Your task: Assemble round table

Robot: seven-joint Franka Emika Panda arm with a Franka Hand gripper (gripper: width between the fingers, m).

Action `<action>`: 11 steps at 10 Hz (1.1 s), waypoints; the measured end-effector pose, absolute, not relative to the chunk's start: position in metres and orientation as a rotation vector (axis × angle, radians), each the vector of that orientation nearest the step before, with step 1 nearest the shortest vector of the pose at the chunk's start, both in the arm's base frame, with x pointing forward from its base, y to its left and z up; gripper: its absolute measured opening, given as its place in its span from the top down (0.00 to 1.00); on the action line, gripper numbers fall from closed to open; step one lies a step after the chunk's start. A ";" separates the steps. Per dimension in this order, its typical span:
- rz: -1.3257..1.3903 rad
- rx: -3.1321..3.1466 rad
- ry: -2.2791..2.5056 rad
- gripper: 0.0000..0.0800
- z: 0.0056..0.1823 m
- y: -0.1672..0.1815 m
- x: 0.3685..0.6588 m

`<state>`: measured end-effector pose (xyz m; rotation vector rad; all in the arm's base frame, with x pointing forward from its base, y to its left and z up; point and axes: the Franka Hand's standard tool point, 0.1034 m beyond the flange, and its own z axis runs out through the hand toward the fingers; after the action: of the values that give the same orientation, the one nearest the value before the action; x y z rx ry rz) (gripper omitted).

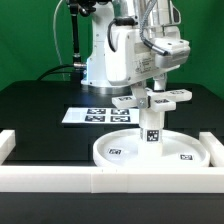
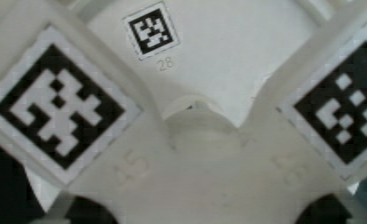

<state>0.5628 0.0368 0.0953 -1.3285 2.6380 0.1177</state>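
White border rail fronts the black surface.
Behind it, leg stands upright on disc; hand grips the cross-shaped foot; marker board beyond.

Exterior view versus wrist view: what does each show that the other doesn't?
Only the exterior view gives a side view of the round disc with the leg standing upright on it, and shows the marker board, the border rail and the arm. Only the wrist view gives the close-up of the tags, filling the picture. Both show the cross-shaped foot on top of the leg. The gripper is closed on the foot.
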 end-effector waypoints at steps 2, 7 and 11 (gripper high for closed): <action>0.124 -1.330 2.629 0.43 0.095 0.038 0.563; 0.115 -1.471 2.474 0.19 0.121 0.037 0.569; 0.096 -1.686 2.338 0.19 0.117 0.039 0.567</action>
<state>0.5666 0.0393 0.1168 -1.6857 2.3385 0.0959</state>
